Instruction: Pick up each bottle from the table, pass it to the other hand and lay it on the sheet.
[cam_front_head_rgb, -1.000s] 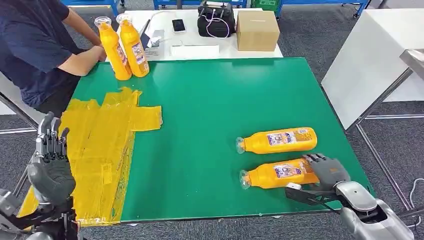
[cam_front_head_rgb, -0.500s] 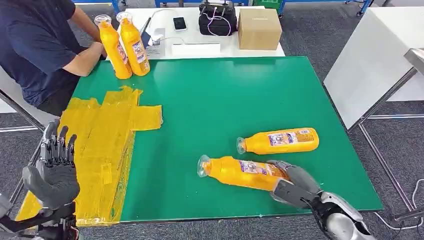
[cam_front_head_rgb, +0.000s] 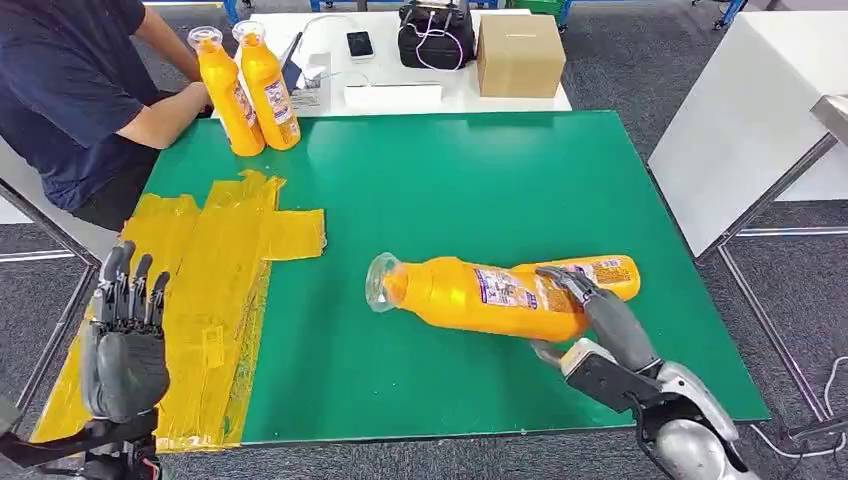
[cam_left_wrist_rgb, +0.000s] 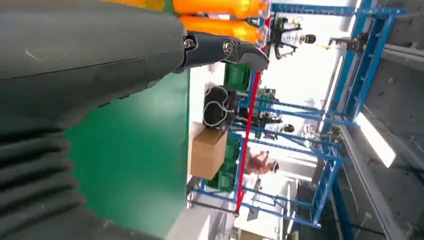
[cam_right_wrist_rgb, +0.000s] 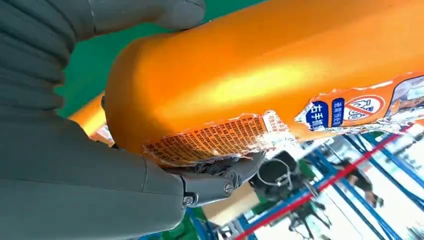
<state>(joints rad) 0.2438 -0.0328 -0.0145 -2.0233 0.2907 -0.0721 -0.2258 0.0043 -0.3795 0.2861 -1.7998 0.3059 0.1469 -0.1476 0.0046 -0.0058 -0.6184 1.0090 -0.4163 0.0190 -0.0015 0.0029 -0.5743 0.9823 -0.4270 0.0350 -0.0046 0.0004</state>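
Note:
My right hand grips an orange bottle by its base and holds it above the green table, neck pointing left. The right wrist view shows the same bottle wrapped by my right hand. A second orange bottle lies on the table behind it, mostly hidden. Two more orange bottles stand upright at the far left corner. The yellow sheet covers the table's left side. My left hand hovers over the sheet's near left edge, fingers straight and apart, holding nothing.
A person in a dark shirt sits at the far left, a hand near the upright bottles. Behind the green table a white table carries a cardboard box, a black bag and a phone. A white panel stands right.
My right hand has lifted the near bottle off the table and carried it up and to the left. My left hand has moved slightly right, toward the sheet.

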